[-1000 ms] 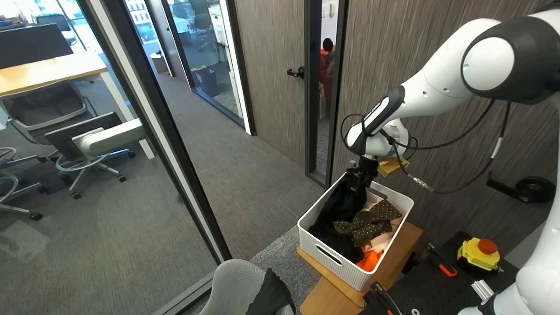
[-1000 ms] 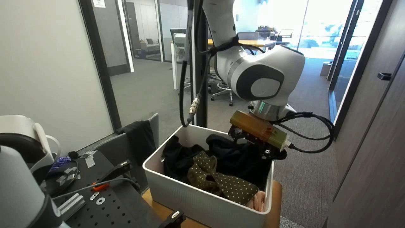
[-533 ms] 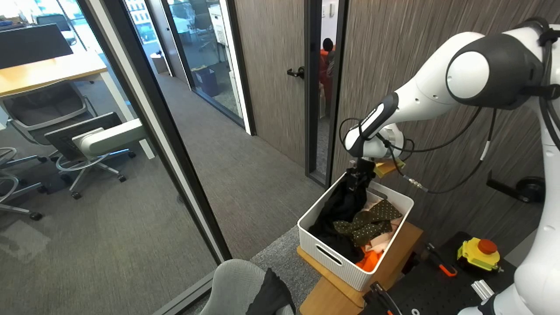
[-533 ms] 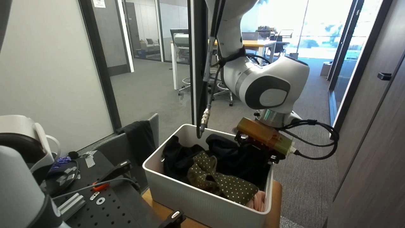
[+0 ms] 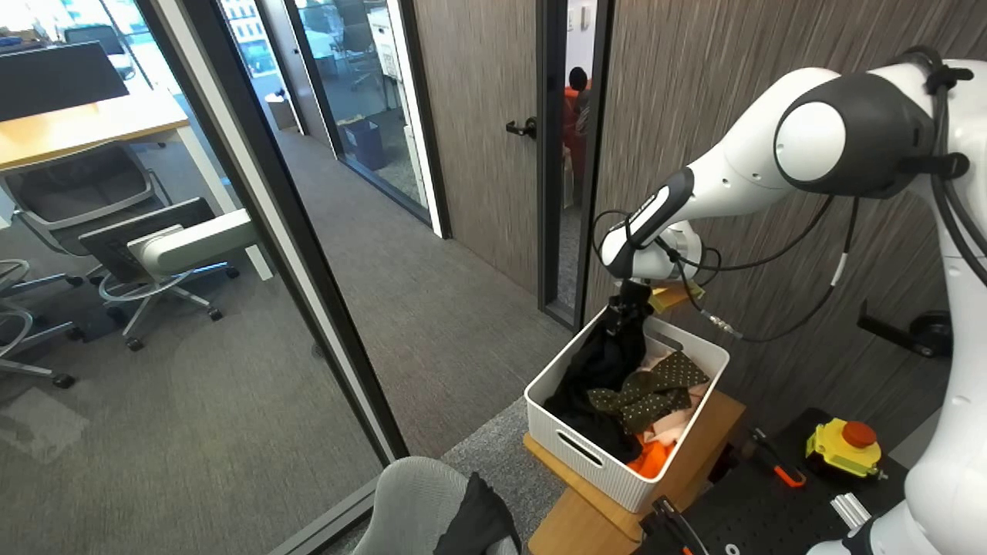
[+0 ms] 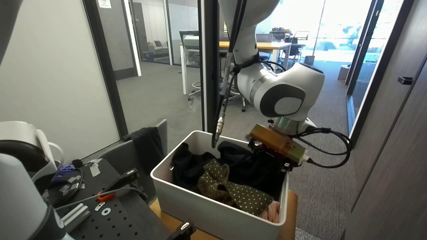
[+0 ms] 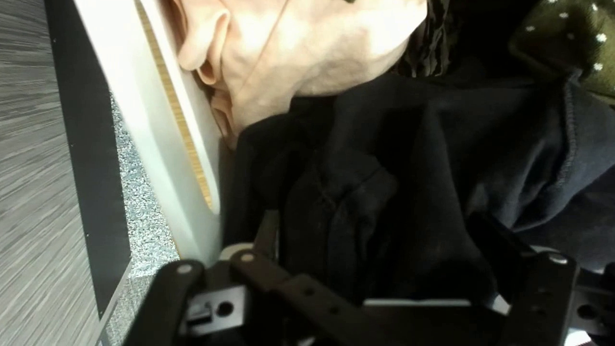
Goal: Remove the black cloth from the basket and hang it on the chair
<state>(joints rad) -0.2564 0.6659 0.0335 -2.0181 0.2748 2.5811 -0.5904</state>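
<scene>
Gripper (image 7: pixel 377 223) at basket (image 6: pixel 217 215); wooden stand (image 5: pixel 698 455), carpeted office (image 5: pixel 432 324).

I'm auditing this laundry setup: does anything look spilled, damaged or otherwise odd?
Nothing looks spilled or damaged. Mildly odd: a dark cloth already drapes over the gray chair, where the black cloth bunched in the white basket is meant to hang.

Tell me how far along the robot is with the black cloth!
Not done yet, though a dark cloth hangs on the chair. Now: the gripper is open at the black cloth, seemingly not squeezing yet. Left: grab it, lift it from the basket, hang it there too.
</scene>
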